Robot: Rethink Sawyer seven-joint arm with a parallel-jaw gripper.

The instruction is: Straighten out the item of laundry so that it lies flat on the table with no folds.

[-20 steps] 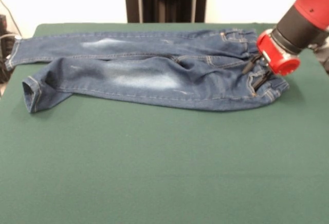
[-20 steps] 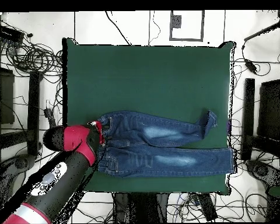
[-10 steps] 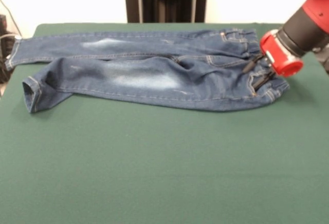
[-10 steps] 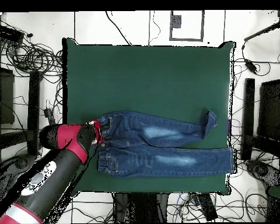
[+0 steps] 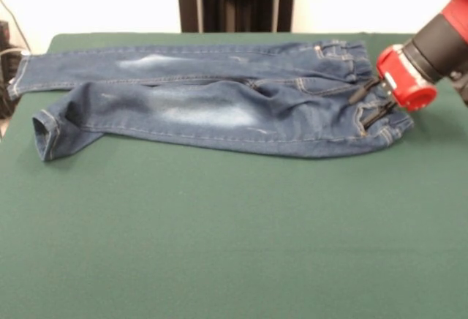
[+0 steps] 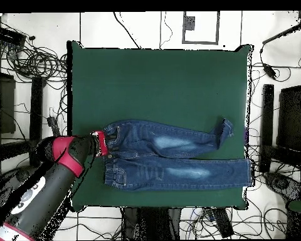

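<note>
One small pair of dark blue denim jeans [image 5: 219,103] with pale faded thigh patches lies lengthwise on the wide dark green felt-topped bench [image 5: 234,238], toward the robot's side, gathered waistband at the front view's right and both legs running left; the far leg reaches the bench's left edge, and the near leg's cuff is turned up and folded. The red and black arm's tool [image 5: 371,102] sits at the waistband, its two thin black fingers [image 5: 360,90] spread almost fully apart and touching the denim there. No cloth is pinched between them.
</note>
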